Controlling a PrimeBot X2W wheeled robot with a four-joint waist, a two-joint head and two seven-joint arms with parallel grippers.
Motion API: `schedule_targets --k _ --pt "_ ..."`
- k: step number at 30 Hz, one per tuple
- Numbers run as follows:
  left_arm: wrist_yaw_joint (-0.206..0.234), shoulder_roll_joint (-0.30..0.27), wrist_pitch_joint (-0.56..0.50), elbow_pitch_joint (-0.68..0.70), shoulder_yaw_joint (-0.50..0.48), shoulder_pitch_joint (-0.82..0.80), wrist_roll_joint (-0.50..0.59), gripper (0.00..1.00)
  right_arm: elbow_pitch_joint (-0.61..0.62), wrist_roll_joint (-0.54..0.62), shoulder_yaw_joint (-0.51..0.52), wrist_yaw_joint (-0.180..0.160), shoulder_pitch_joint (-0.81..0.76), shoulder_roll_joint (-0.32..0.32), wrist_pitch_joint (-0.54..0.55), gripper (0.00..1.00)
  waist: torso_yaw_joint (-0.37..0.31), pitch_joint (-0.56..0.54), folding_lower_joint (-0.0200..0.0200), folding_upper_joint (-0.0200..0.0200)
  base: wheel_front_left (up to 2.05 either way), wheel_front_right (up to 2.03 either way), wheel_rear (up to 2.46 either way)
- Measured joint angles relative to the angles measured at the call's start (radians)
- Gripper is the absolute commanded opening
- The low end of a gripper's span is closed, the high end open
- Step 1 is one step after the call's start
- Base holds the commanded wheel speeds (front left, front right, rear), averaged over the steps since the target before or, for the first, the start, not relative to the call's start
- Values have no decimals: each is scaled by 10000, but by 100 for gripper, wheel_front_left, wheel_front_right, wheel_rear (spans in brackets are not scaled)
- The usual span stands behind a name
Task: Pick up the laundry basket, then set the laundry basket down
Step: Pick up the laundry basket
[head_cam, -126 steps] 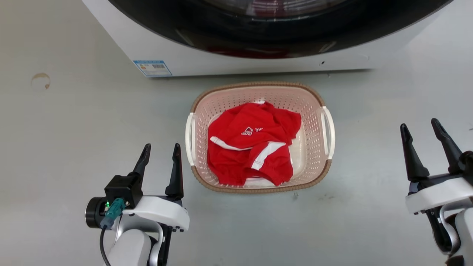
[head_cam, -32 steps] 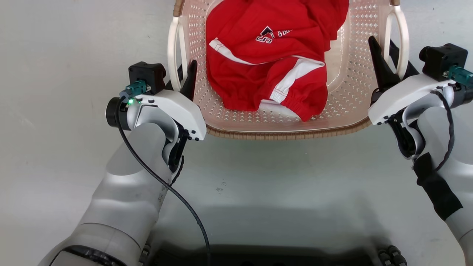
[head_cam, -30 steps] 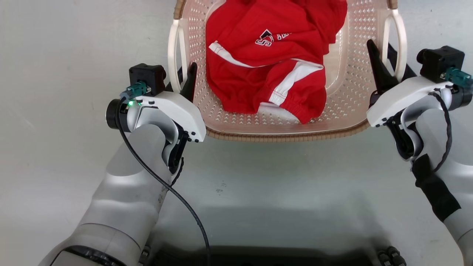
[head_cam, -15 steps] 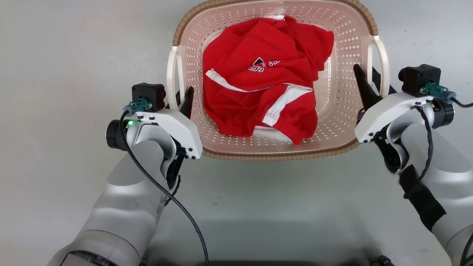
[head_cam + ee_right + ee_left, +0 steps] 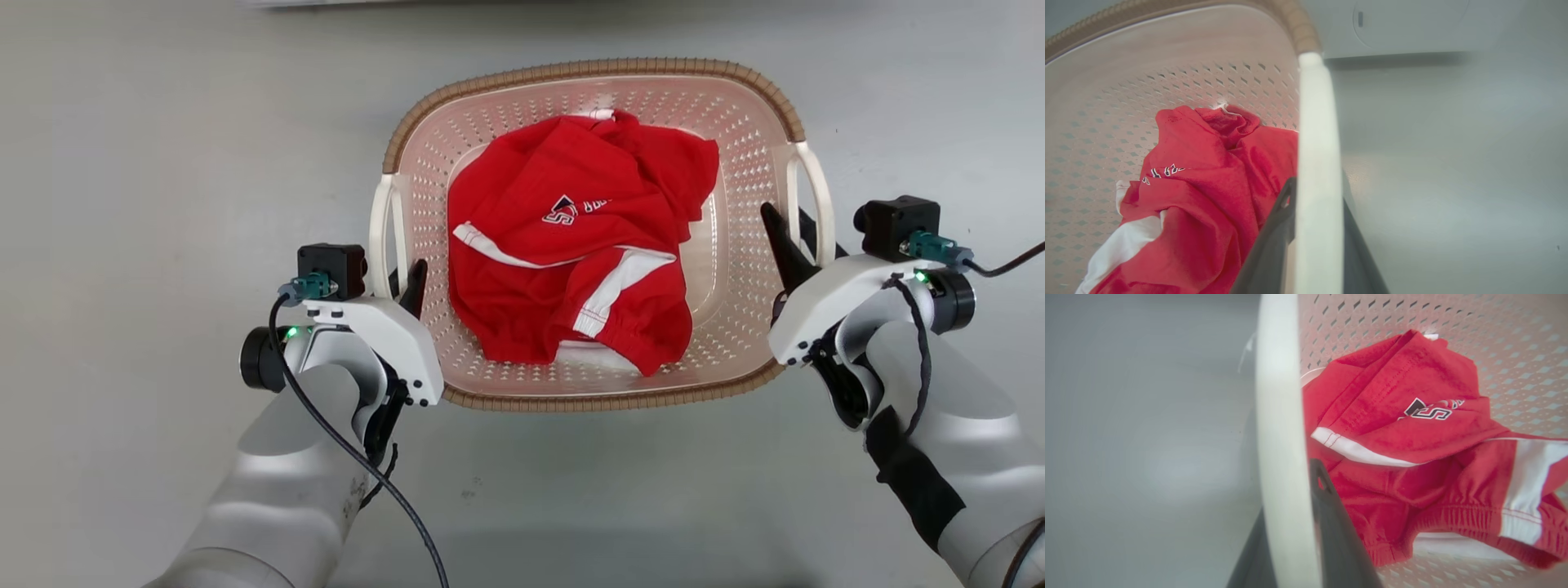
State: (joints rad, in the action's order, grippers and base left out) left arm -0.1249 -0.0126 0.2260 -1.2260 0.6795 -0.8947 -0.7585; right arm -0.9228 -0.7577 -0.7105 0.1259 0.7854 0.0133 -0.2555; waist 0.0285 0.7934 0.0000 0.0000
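The head camera is looking steeply down from above and behind both arms, taking in the whole laundry basket (image 5: 588,65), the grey floor (image 5: 163,204) around it, the left tool (image 5: 402,278) at lower left and the right tool (image 5: 788,214) at lower right. The left wrist camera is sitting very close, peering along its own fingers (image 5: 1331,531) past the white left handle (image 5: 1278,416) into the basket's inside. The right wrist camera is doing likewise at the right handle (image 5: 1316,163), also facing away from the robot. All three are sharing the red garment (image 5: 571,245), the wrist views meeting it from opposite sides.
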Motion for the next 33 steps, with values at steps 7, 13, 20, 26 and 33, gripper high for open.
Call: schedule_targets --k 7,13,20,26,33 --pt "-31 -136 -449 -58 357 490 -468 0 -301 -865 -826 0 -409 -105 0 0 -138 -817 1 0 0 0 0" --pt "-33 -186 -957 -75 568 826 -800 0 -685 -1712 -1770 0 -531 -165 4 0 -213 -1448 0 0 0 0 0" --pt "-38 -324 -1475 -96 777 1265 -1202 0 -920 -2681 -2809 2 -570 -253 109 0 -307 -2381 0 0 0 0 0" --pt "-46 -403 -1912 -105 924 1681 -1471 0 -1172 -3430 -3457 4 -819 -339 527 0 -406 -3146 0 0 0 0 0" --pt "-105 -474 -2362 -113 1060 2179 -1822 0 -1369 -4105 -4056 12 -1238 -447 913 0 -547 -4036 0 0 0 0 0"
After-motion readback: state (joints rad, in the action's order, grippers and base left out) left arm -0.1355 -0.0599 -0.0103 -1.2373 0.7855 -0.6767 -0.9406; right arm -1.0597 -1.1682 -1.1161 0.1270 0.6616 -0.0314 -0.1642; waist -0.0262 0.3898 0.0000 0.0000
